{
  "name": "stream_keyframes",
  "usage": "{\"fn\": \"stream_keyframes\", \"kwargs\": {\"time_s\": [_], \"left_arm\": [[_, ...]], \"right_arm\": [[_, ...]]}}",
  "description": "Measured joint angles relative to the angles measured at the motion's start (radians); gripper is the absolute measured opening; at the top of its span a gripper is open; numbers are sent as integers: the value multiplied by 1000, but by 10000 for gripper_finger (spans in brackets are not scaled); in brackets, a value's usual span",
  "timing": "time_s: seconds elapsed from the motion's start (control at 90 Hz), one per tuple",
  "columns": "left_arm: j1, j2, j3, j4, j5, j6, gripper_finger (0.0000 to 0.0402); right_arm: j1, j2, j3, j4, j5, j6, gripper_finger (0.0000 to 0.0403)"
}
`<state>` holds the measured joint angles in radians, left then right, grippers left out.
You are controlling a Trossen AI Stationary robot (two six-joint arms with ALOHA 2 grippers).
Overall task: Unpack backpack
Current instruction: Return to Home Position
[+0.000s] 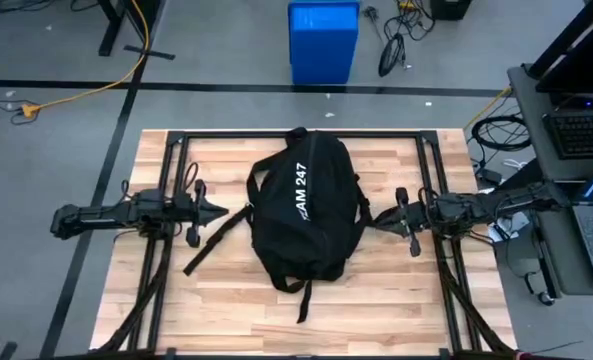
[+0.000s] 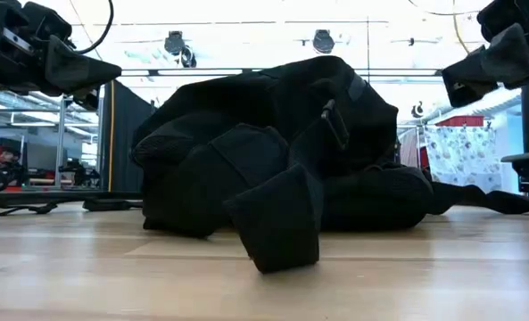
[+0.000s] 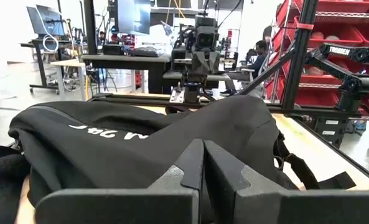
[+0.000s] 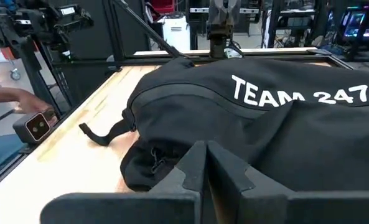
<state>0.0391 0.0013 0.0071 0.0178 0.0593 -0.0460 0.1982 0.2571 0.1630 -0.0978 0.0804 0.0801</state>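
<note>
At the middle of the pale wooden table (image 1: pixel 376 310) lies the large black soft fabric backpack with white "TEAM 247" lettering (image 1: pixel 306 205), slumped flat, with a flat black webbing strap (image 1: pixel 216 245) trailing toward the left arm. The left gripper (image 1: pixel 223 211) and right gripper (image 1: pixel 375 217) hover just beside its two flanks, each with fingers pressed together on nothing. The bag looks limp and likely to sag and slide when tugged, so one gripper should probably pin a strap or fabric fold while the other opens it.
</note>
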Motion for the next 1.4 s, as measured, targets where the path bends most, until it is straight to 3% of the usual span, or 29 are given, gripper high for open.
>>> {"fn": "stream_keyframes", "kwargs": {"time_s": [0.633, 0.856, 1.4], "left_arm": [[0, 0, 0, 0, 0, 0, 0], [0, 0, 0, 0, 0, 0, 0], [0, 0, 0, 0, 0, 0, 0]], "right_arm": [[0, -132, -50, 28, 3, -12, 0], [0, -137, -137, 143, 4, 4, 0], [-67, -137, -140, 160, -5, -25, 0]]}}
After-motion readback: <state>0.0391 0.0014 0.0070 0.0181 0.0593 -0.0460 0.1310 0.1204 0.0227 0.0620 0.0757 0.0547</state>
